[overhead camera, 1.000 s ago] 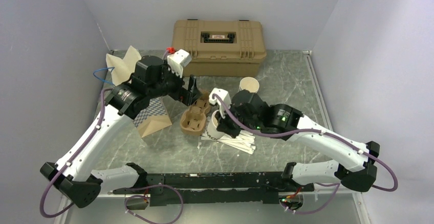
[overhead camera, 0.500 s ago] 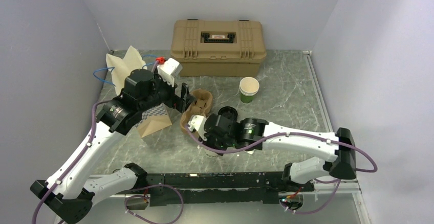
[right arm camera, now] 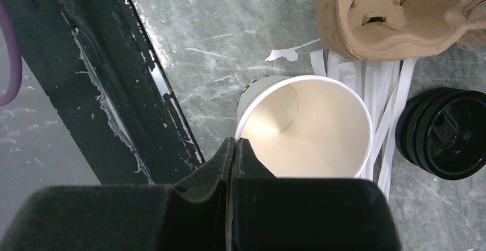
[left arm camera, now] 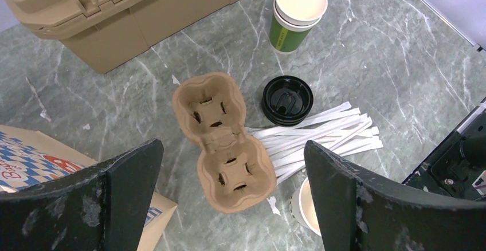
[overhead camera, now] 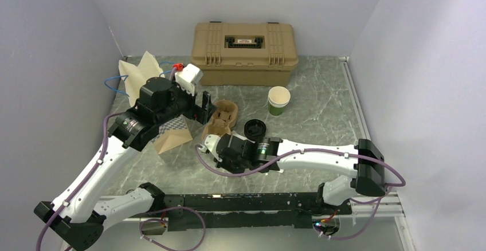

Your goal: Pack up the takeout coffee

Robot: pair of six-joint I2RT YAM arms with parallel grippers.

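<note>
The takeout coffee cup (right arm camera: pixel 309 130) is a pale paper cup with dark marks on its side, upright, open and without a lid. My right gripper (right arm camera: pixel 235 142) is shut on its near-left rim, one finger inside and one outside. In the left wrist view the cup (left arm camera: pixel 306 205) shows partly behind a finger. Loose black lids lie behind it. My left gripper (left arm camera: pixel 232 148) hangs wide open above the brown two-cup carrier (left arm camera: pixel 220 142), holding nothing. From above, the right gripper (overhead camera: pixel 229 151) covers the cup.
A green paper cup (overhead camera: pixel 278 100) stands at the back right. White paper-wrapped sticks (left arm camera: pixel 332 128) lie fanned beside the lids. A tan hard case (overhead camera: pixel 243 44) sits at the back, a printed paper bag (overhead camera: pixel 172 136) on the left, and the black base rail (right arm camera: pixel 114 79) close by the cup.
The right arm has carried the cup left and toward the near edge, uncovering the black lids. The left gripper drew back a little to the left, then held still.
</note>
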